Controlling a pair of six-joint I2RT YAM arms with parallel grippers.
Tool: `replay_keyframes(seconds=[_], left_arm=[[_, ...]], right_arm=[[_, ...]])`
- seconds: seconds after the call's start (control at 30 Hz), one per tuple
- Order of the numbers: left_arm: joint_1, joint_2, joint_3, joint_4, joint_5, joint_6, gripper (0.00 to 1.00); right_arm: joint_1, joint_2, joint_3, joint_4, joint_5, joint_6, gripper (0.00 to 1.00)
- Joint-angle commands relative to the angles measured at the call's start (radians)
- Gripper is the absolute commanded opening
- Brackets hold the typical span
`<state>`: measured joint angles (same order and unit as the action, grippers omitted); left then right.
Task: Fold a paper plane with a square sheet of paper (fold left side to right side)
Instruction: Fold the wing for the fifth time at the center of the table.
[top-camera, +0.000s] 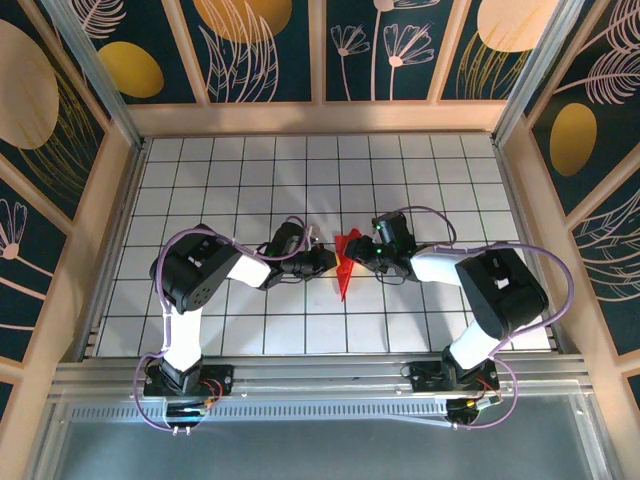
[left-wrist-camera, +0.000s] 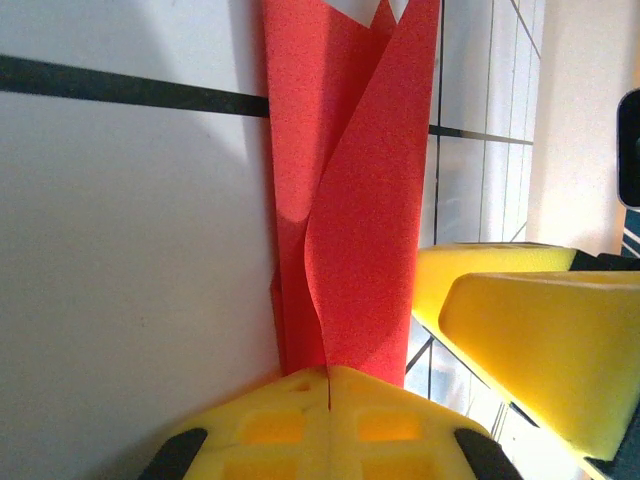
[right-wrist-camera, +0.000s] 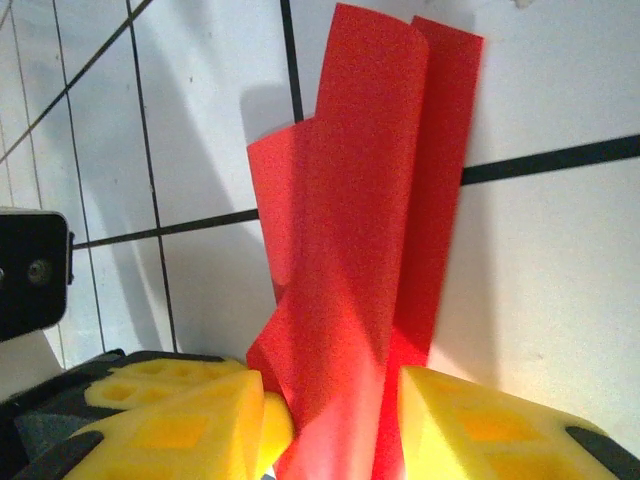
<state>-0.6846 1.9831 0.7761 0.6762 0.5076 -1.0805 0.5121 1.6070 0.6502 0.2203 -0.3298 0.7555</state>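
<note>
Two hands meet at the folded red paper (top-camera: 346, 260), mid-surface (top-camera: 250, 170).
Left hand (left-wrist-camera: 328, 385) pressed together, pinching the paper's near end; right hand (right-wrist-camera: 330, 420) spread, with the curling layers standing between its fingers (right-wrist-camera: 480, 430).

This is a robotics lab test cell rather than a lived-in room. A white table (top-camera: 250, 170) ruled with a black grid sits boxed in by a pale wooden frame (top-camera: 320, 118) holding dark printed panels (top-camera: 260, 45) of gold discs and leaf outlines. A left arm (top-camera: 185, 290) and a right arm (top-camera: 490, 300) are bolted to an aluminium rail (top-camera: 320, 372) at the near edge.
</note>
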Motion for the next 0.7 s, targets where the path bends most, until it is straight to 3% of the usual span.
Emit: replay_keyframes(seconds=[0.0, 0.13, 0.47, 0.67], left_arm=[[0.005, 0.026, -0.011, -0.140, -0.096, 0.029, 0.00], [0.005, 0.031, -0.006, -0.146, -0.095, 0.031, 0.00], [0.005, 0.033, 0.001, -0.181, -0.115, 0.029, 0.00], [0.005, 0.029, 0.002, -0.209, -0.135, 0.026, 0.00]], right_arm=[[-0.012, -0.064, -0.001, -0.055, 0.039, -0.042, 0.40], [-0.036, -0.088, -0.001, -0.058, -0.004, -0.078, 0.38], [-0.038, -0.005, 0.070, -0.043, -0.087, -0.112, 0.06], [-0.039, 0.051, 0.101, -0.044, -0.096, -0.122, 0.02]])
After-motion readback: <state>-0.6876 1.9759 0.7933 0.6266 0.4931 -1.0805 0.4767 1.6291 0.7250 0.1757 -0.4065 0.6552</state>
